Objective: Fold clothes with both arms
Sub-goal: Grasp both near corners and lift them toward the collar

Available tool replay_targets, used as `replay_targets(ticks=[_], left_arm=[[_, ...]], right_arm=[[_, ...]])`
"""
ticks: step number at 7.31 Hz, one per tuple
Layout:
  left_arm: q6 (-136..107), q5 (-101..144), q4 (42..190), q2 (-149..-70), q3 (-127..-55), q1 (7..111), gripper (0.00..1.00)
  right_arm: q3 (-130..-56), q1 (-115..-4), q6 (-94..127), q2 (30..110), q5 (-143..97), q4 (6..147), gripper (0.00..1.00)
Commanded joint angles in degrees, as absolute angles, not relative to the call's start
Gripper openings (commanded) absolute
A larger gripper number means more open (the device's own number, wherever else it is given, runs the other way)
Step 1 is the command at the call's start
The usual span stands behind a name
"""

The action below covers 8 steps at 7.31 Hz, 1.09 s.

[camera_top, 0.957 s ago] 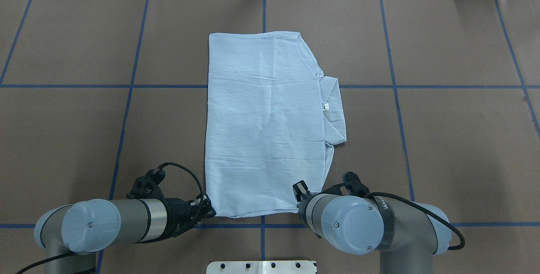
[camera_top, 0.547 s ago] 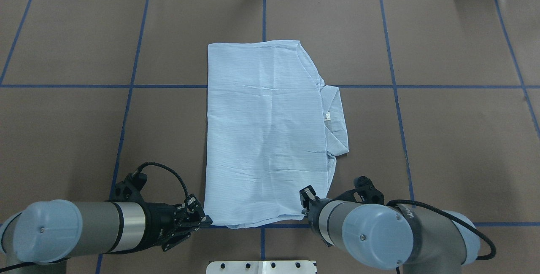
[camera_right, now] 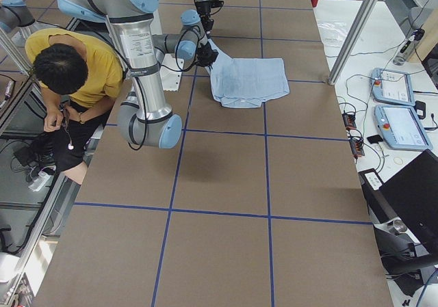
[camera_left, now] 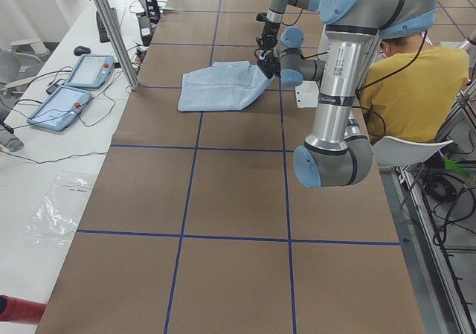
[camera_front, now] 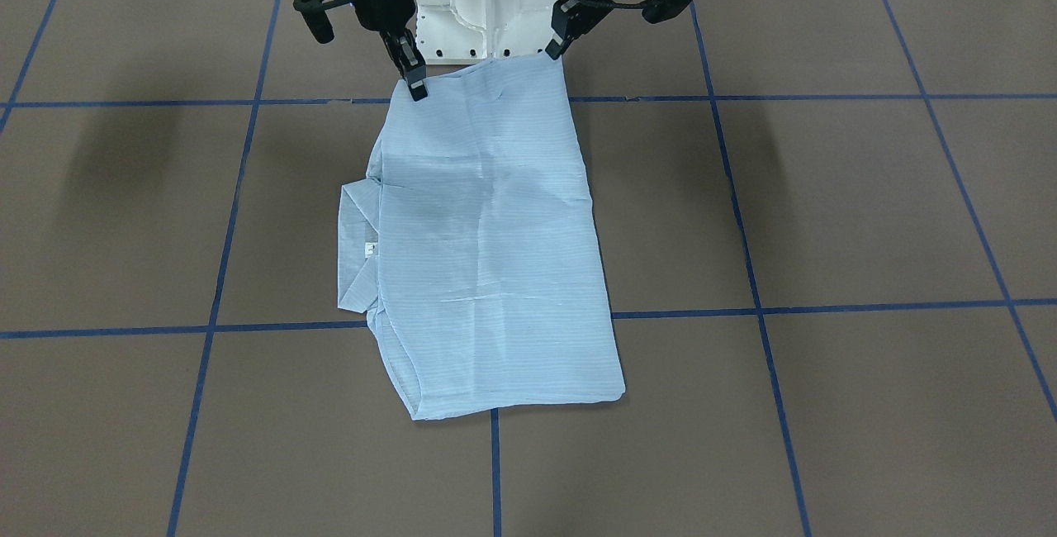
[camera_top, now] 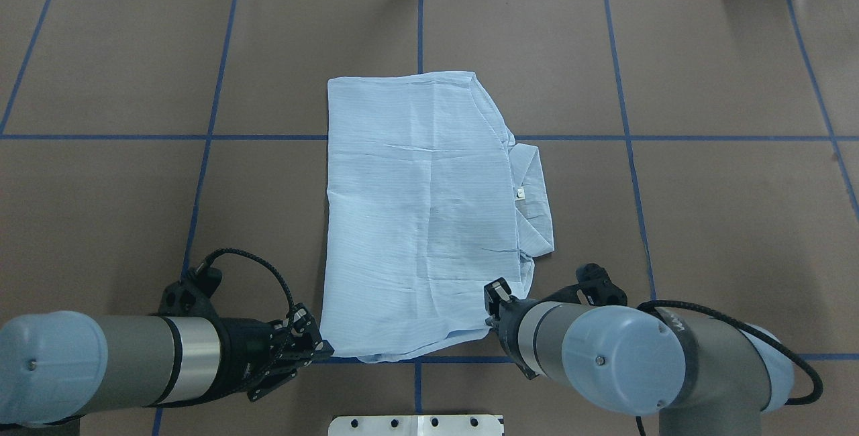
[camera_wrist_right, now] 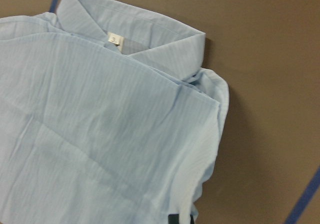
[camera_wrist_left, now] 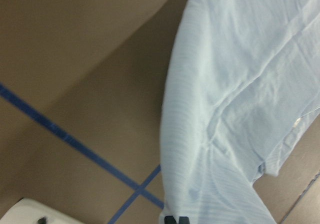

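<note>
The light-blue striped shirt (camera_top: 423, 221) lies folded into a long rectangle on the brown table, its collar (camera_top: 533, 188) and white neck tag (camera_top: 520, 192) sticking out at its right side. My left gripper (camera_top: 321, 349) is shut on the shirt's near left corner. My right gripper (camera_front: 415, 89) is shut on the near right corner; in the overhead view its dark fingers show at the cloth. The front-facing view shows the shirt (camera_front: 487, 256) with my left gripper (camera_front: 555, 49) at its other near corner. Both wrist views show shirt cloth (camera_wrist_left: 240, 84) (camera_wrist_right: 100, 134) running into the dark fingertips at the bottom edge.
The white mounting pedestal (camera_front: 487, 0) stands just behind the shirt's near edge. Blue tape lines (camera_top: 201, 137) grid the table. A seated person in a yellow shirt (camera_left: 416, 88) is beside the robot. Teach pendants (camera_right: 397, 102) lie on the side bench.
Both grippers have risen with the shirt's near corners. The whole shirt has slid nearer; its far edge has come toward me.
</note>
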State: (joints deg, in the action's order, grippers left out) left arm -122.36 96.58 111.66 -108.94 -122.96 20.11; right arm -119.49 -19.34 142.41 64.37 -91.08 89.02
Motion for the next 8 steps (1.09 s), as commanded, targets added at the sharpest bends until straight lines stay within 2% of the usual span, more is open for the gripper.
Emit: replay_targets(ticks=[1, 2, 3, 4, 5, 6, 8], left_arm=[[-114.3, 98.79, 110.73, -115.21, -113.25, 28.88, 0.0], [-110.34, 98.96, 110.92, -119.23, -106.85, 33.96, 0.0], [-107.61, 98.96, 113.7, -123.01, -98.09, 35.93, 0.0], [-107.14, 99.57, 121.56, -124.09, -90.34, 38.56, 0.0], [-107.14, 99.93, 130.78, -126.19, -80.61, 40.24, 0.0], [-107.14, 99.93, 135.83, -128.04, -73.81, 41.47, 0.0], [-105.66, 100.02, 137.02, -131.65, -67.44, 43.32, 0.0]], right_arm=[[-107.82, -30.01, 136.69, 55.33, -97.61, 88.51, 0.0], [-101.75, -33.28, 132.49, 53.02, -100.43, 88.07, 0.0], [-92.73, -34.96, 130.19, 48.39, -100.72, 85.28, 0.0], [-81.94, -36.37, 129.04, 43.55, -101.77, 79.77, 0.0], [-74.34, -38.39, 126.85, 41.33, -103.95, 74.58, 0.0], [-68.09, -39.28, 122.91, 39.48, -104.24, 70.7, 0.0], [-59.27, -41.65, 118.5, 34.56, -104.85, 68.56, 0.0]])
